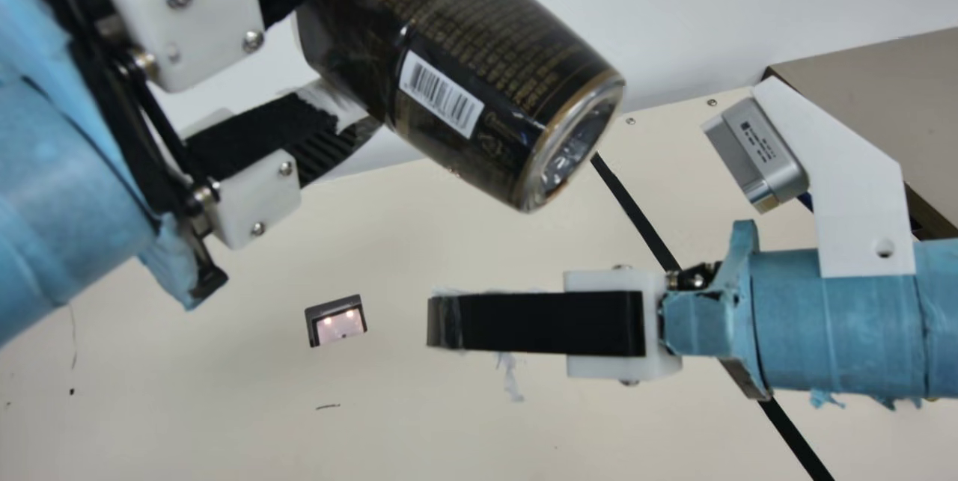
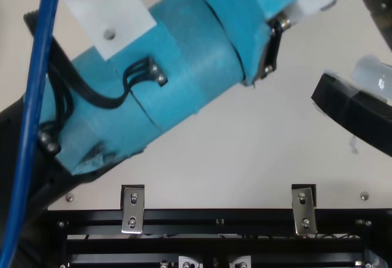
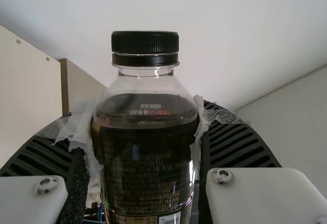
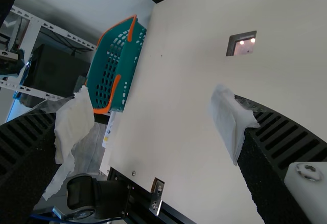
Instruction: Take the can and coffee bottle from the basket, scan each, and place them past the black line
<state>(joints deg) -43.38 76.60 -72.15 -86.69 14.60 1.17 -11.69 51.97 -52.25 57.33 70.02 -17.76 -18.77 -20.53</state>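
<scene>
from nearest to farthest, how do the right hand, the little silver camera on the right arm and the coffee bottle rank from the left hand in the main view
1. Coffee bottle: held in the left hand
2. Right hand: to the right of the left hand, over the table
3. Silver camera: farther right, on the right arm's white bracket

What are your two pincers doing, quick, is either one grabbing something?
Left pincer: shut around the coffee bottle, up above the table.
Right pincer: open, with nothing held between its fingers.
</scene>
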